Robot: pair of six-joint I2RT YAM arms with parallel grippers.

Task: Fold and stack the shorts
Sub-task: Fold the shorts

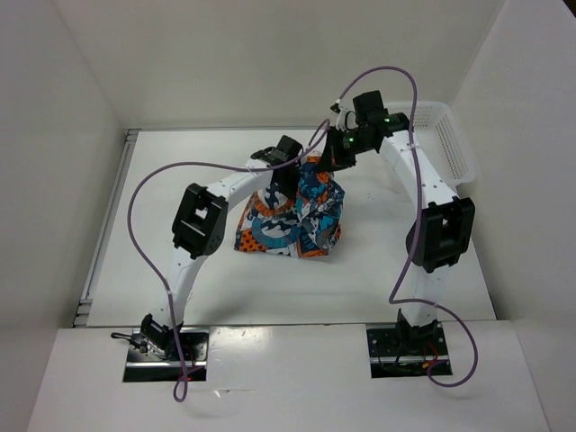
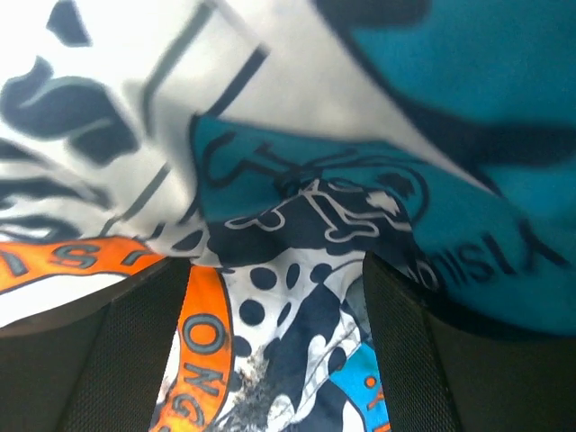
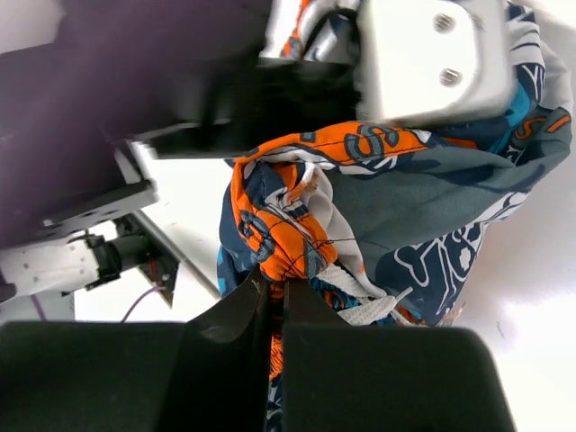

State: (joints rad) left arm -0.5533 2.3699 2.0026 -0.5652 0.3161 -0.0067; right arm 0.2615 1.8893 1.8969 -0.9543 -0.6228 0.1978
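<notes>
The shorts [image 1: 292, 220], in a teal, orange, white and black print, sit bunched in the middle of the table with their far end lifted. My right gripper [image 1: 328, 166] is shut on an orange fold of their edge beside a white drawstring, as the right wrist view [image 3: 274, 292] shows. My left gripper [image 1: 284, 187] is over the shorts just left of it. In the left wrist view its fingers [image 2: 409, 351] stand wide apart, with the fabric [image 2: 297, 207] filling the gap and the whole view. Its gripper [image 2: 274, 360] is open.
A white plastic mesh basket [image 1: 447, 135] stands at the back right, behind the right arm. White walls close the table on the left, back and right. The left arm's wrist [image 3: 423, 54] is close beside the right gripper.
</notes>
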